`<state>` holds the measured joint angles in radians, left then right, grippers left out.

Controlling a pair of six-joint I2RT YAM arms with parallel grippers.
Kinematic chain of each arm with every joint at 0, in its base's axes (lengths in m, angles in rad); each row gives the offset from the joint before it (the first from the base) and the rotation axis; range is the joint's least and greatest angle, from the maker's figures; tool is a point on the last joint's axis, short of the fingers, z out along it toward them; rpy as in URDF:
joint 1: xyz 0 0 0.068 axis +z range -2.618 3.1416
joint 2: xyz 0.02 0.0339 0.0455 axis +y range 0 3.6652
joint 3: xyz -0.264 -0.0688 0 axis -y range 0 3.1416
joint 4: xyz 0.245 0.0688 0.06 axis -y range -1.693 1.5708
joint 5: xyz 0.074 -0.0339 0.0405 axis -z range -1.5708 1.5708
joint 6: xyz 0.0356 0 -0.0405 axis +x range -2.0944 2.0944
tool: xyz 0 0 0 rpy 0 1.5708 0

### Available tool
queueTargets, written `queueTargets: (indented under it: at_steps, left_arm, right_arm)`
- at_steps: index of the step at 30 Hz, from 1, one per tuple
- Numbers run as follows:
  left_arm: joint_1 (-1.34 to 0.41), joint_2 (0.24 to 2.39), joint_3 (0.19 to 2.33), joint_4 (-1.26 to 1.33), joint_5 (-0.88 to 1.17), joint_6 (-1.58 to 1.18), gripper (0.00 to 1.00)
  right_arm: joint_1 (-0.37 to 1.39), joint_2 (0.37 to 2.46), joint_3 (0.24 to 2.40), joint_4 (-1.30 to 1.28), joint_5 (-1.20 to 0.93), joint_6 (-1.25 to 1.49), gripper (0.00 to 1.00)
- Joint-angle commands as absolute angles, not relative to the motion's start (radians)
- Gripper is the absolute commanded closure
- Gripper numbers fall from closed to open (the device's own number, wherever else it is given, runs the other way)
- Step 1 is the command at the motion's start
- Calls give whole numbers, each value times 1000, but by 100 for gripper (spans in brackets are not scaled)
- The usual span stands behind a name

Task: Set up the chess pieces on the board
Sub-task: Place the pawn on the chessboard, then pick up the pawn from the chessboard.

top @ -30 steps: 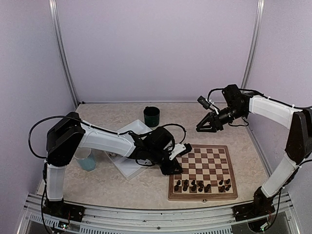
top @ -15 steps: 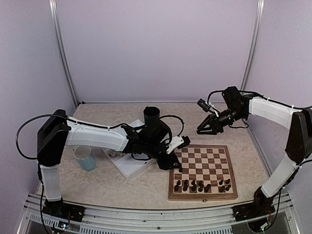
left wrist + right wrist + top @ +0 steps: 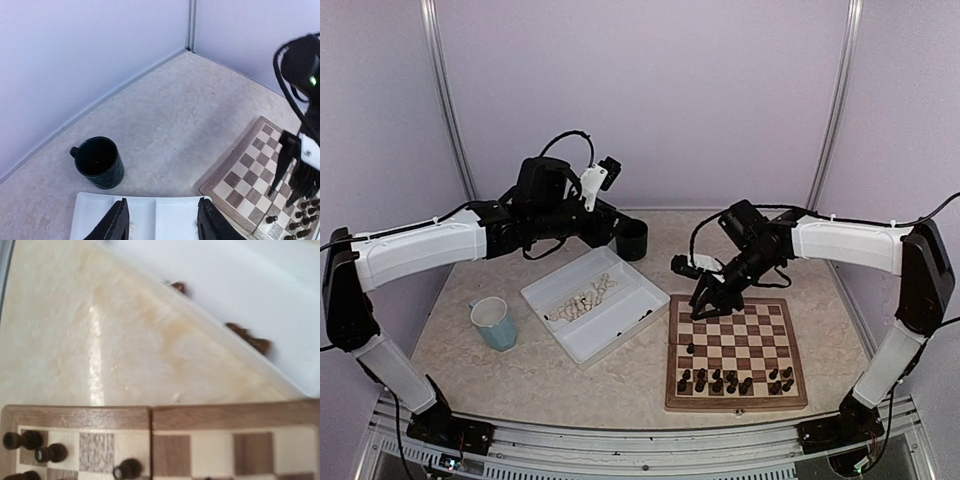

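The board [image 3: 736,348] lies at the right front. Several dark chess pieces [image 3: 730,380] stand in its two near rows, and one dark pawn [image 3: 691,348] stands alone at its left edge. Pale pieces [image 3: 585,298] lie in the white tray [image 3: 620,330]. My left gripper [image 3: 162,201] hangs high over the tray's far end, open and empty. My right gripper [image 3: 706,302] points down at the board's far left corner. Its fingers do not show in the right wrist view, so I cannot make out whether they hold anything. That view shows the board's border [image 3: 150,417] and dark pieces [image 3: 50,452].
A black cup [image 3: 632,240] stands behind the tray, close to my left gripper [image 3: 618,224]. A light blue mug [image 3: 495,322] stands left of the tray. A few dark pieces [image 3: 250,337] lie in the tray's right compartment. Walls close off the table at the back and sides.
My left gripper opened, left a dark pawn at the board's left edge, then rose and swung back over the tray. My right gripper came down from the back right to the board's far left corner.
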<state>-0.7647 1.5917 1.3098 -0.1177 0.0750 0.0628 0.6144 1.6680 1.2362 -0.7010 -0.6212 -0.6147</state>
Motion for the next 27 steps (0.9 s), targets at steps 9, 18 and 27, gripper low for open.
queueTargets:
  at_steps: [9, 18, 27]
  left_arm:
    - [-742, 1521, 1119, 49, -35, 55, 51]
    - [-743, 1532, 1129, 35, -24, 57, 51]
    - [-745, 1546, 1137, 25, -17, 59, 51]
  right_arm:
    - [743, 1771, 1265, -708, -419, -659, 64]
    - [795, 1796, 1242, -737, -395, -694, 66]
    - [800, 1797, 1232, -744, -393, -695, 72]
